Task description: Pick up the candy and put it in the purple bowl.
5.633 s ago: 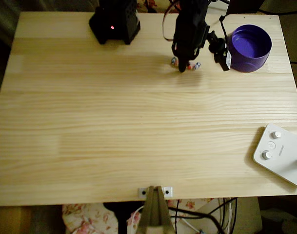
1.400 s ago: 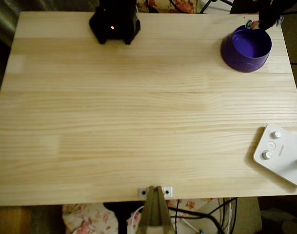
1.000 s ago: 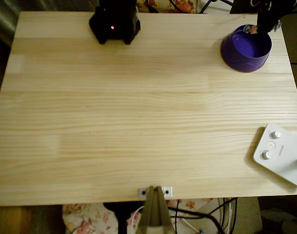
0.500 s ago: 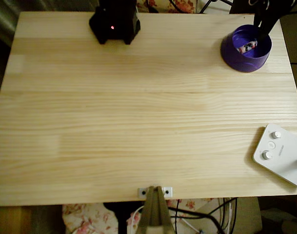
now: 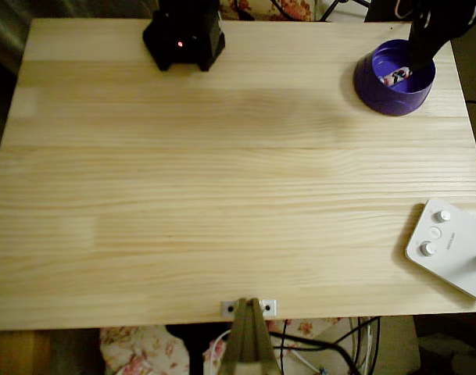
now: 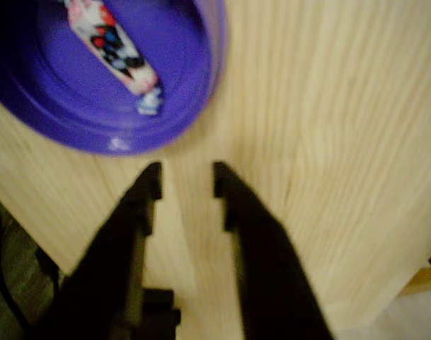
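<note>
On my overhead view, pale grained wooden table (image 5: 222,172), then the round, thick-walled purple bowl (image 5: 378,92) with the speckled twist-wrapped candy (image 5: 395,76) inside. In the wrist view, my gripper (image 6: 187,180) shows matte black jaws apart, holding nothing.

Purple bowl (image 6: 95,120); candy (image 6: 116,53) speckled red, blue, white, dark; black jaws.
</note>
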Motion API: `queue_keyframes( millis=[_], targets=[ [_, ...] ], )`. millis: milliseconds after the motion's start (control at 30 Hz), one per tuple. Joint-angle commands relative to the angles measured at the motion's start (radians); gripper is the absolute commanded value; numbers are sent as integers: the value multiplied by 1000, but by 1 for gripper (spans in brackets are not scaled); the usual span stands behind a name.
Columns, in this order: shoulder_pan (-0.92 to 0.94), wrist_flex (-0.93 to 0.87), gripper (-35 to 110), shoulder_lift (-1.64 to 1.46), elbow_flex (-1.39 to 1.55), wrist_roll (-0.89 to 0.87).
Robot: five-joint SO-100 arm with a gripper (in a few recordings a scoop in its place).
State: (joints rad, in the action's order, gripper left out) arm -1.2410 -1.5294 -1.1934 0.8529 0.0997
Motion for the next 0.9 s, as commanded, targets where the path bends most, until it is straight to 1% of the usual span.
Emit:
queue_keyframes(
  millis=[0,233,433,500,767,867],
  targets=[
    [25,-20,5,-225,37,14],
    [129,-21,5,-425,212,14],
    [262,29,4,-669,465,-11],
    [316,38,2,-752,540,-8],
    [598,29,2,-1014,776,12],
    [701,43,2,-1089,870,60]
  ],
)
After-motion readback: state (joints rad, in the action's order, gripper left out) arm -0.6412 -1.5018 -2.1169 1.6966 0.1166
